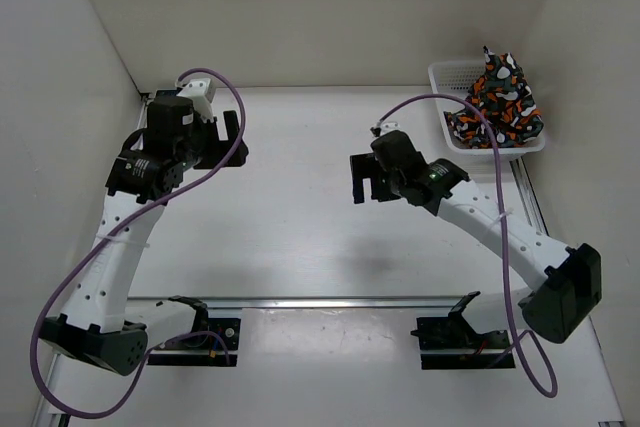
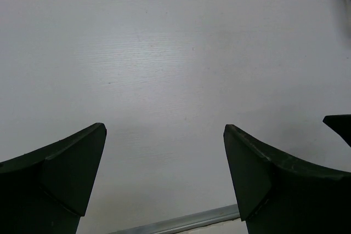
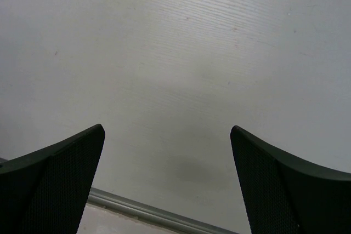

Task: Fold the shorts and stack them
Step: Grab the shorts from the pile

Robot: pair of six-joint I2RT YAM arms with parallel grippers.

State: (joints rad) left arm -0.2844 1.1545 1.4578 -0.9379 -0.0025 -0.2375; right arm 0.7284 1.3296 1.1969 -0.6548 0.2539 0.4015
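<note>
The camouflage shorts [image 1: 502, 102] are heaped in a pile in the white mesh basket [image 1: 447, 75] at the far right of the table. My left gripper [image 1: 236, 137] is open and empty at the far left, high over bare table. My right gripper [image 1: 362, 179] is open and empty over the table's middle, left of the basket and apart from it. Both wrist views show my open fingers [image 2: 66, 168] [image 3: 60, 179] above the white tabletop. No shorts show in either wrist view.
White walls close in the table at the back, left and right. A metal rail [image 1: 320, 300] runs across the near side by the arm bases, and another [image 1: 528, 197] along the right edge. A purple cable [image 1: 225, 162] loops from each arm.
</note>
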